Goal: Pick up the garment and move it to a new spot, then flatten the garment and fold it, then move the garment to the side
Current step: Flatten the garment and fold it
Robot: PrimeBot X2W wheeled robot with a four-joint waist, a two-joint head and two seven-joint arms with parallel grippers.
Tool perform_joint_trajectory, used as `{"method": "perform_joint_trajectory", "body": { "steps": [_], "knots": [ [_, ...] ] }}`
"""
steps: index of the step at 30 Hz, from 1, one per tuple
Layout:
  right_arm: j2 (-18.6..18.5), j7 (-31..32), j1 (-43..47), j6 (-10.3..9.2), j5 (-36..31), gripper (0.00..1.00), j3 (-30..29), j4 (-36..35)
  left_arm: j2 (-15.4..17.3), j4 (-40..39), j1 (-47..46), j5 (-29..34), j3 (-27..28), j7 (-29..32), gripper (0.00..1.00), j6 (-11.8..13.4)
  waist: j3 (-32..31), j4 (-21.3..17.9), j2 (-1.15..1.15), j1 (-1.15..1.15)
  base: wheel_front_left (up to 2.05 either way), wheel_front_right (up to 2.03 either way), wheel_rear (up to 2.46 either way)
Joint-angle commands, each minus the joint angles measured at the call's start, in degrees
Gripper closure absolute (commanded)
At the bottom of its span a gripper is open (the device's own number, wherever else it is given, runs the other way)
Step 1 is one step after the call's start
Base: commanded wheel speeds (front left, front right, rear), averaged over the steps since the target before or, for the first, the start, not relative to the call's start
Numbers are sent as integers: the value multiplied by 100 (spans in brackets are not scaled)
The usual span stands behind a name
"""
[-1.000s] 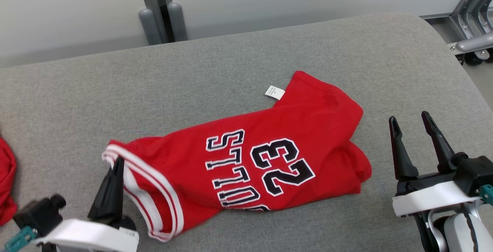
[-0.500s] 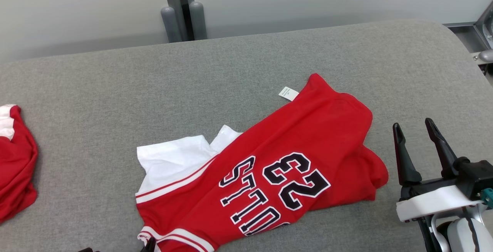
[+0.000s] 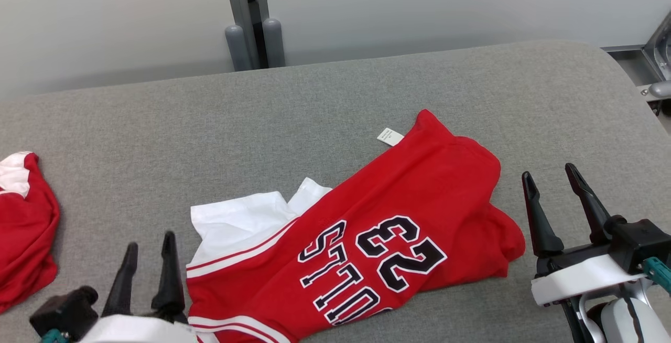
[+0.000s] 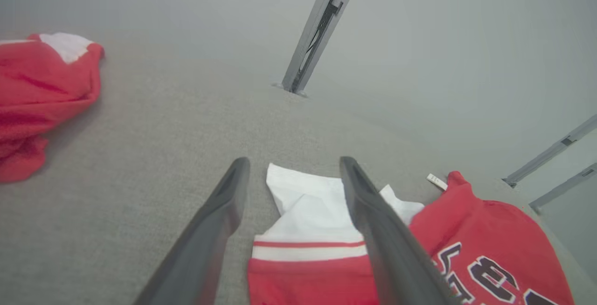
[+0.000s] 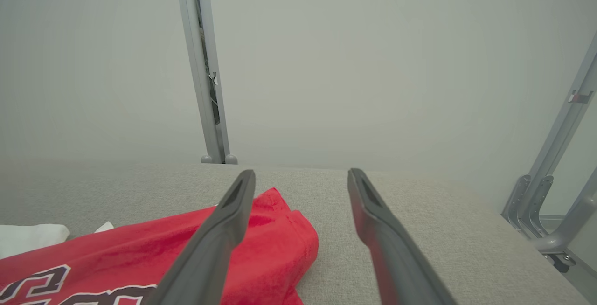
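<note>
Where the jersey (image 3: pixel 388 227) runs off the bottom edge of your head view, its lower hem is cut off, and the first letter of its black-and-white lettering is folded under the jersey's near edge, so you cannot read the whole word. A white layer (image 3: pixel 236 225) shows from under the red cloth, just ahead and to the right of your left gripper (image 3: pixel 150 240); how it is folded beneath is hidden. The label (image 3: pixel 390 136) at the far corner is too small to read. Well out to that gripper's left, a second red garment (image 3: pixel 26 248) is cut by the frame edge.

Your left gripper sits low beside the jersey's left edge, fingers parted and pointing forward, gripping nothing; you cannot tell whether its right finger brushes the cloth. Your right gripper (image 3: pixel 548 171) stands just off the jersey's right side, clear of the cloth above the grey table (image 3: pixel 157 122), fingers spread wide and empty.
</note>
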Motion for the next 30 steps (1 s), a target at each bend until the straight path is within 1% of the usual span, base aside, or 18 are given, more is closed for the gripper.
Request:
{"method": "perform_joint_trajectory", "body": {
  "steps": [1, 2, 8, 11, 13, 16, 19, 22, 30],
  "knots": [
    [-50, -12, 28, 1, 27, 0, -11, -28, -22, -42, -90, 95, 53, -22, 0, -28, -18, -20, 0, 0, 0, 0, 0],
    [-49, -12, 31, 1, 33, 0, 12, -46, -126, -124, -166, 319, 173, -26, 0, -97, -35, -35, 0, 0, 0, 0, 0],
    [-24, -12, 162, 1, 94, 0, 154, -89, -1035, -317, -251, 1417, 869, -28, 0, -604, -230, -194, 0, 0, 0, 0, 0],
    [-9, -12, 302, 0, 182, 0, 302, -55, -1307, -193, -172, 2133, 1036, -28, 0, -804, -332, -280, 0, 0, 0, 0, 0],
    [-26, -12, 378, 1, 243, 0, 384, -53, -1395, -87, -107, 2628, 1052, -28, 0, -866, -416, -334, 0, 0, 0, 0, 0],
    [-40, -12, 520, 1, 311, 0, 446, -93, -1535, 13, -3, 3105, 1134, -29, 0, -847, -517, -396, 0, 0, 0, 0, 0],
    [-42, -12, 648, 1, 328, 0, 469, -159, -1652, 29, 125, 3291, 1243, -29, 0, -882, -573, -442, 0, 0, 0, 0, 0],
    [-5, -12, 755, 1, 325, 0, 420, -218, -1701, 46, 210, 3468, 1332, -29, 0, -852, -623, -464, 0, 0, 0, 0, 0],
    [30, -12, 846, 1, 153, 0, 495, -213, -1746, 441, 287, 3570, 1362, -30, 0, -847, -693, -461, 0, 0, 0, 0, 0]
  ]
}}
